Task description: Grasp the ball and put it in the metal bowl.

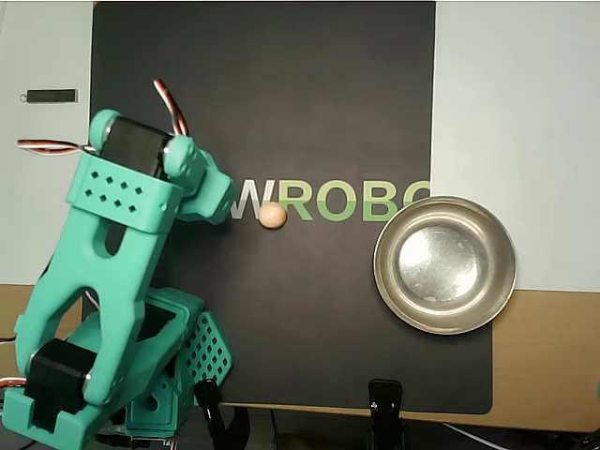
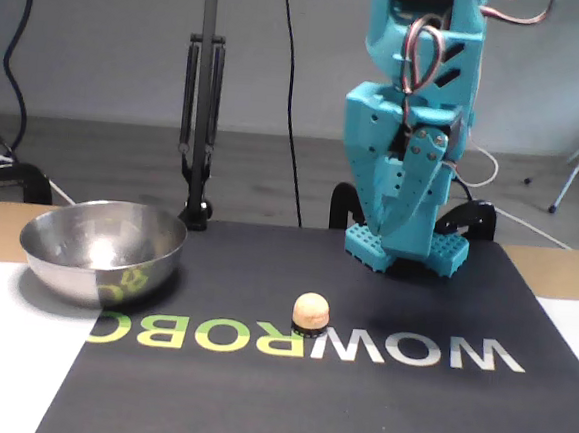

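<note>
The ball (image 1: 272, 216) (image 2: 311, 311), small and peach-tan, rests on the black mat among the printed letters. The metal bowl (image 1: 444, 264) (image 2: 101, 247) stands at the mat's right edge in the overhead view, at the left in the fixed view, and holds nothing. My teal gripper (image 1: 223, 195) (image 2: 404, 248) hangs above the mat just left of the ball in the overhead view, and behind and to the right of it in the fixed view. It does not touch the ball. Its fingers look closed together, with no gap showing and nothing held.
The black mat (image 1: 281, 94) carries large letters. My arm's base (image 1: 178, 361) sits at its near-left corner in the overhead view. Two black clamps (image 1: 384, 408) grip the mat's lower edge. A small dark bar (image 1: 52, 96) lies off the mat at upper left. A stand (image 2: 201, 119) rises behind the bowl.
</note>
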Motion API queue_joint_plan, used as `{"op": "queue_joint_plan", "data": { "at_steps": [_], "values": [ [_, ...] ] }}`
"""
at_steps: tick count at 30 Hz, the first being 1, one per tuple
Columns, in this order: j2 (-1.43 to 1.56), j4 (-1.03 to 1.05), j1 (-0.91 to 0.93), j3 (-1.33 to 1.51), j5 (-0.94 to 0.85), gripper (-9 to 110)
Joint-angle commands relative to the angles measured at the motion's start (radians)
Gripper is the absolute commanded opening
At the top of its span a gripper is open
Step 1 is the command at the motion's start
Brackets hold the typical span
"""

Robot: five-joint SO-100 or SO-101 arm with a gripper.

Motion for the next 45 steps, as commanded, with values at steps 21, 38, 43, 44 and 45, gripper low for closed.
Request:
{"op": "queue_joint_plan", "data": {
  "at_steps": [21, 38, 43, 44, 45],
  "values": [
    [0.184, -0.276, 0.118, 0.302, -0.166, 0],
    [0.259, -0.497, 0.198, 0.465, -0.173, 0],
    [0.261, -0.497, 0.199, 0.465, -0.173, 0],
    [0.261, -0.497, 0.199, 0.465, -0.173, 0],
    [0.261, -0.497, 0.199, 0.465, -0.173, 0]
  ]
}}
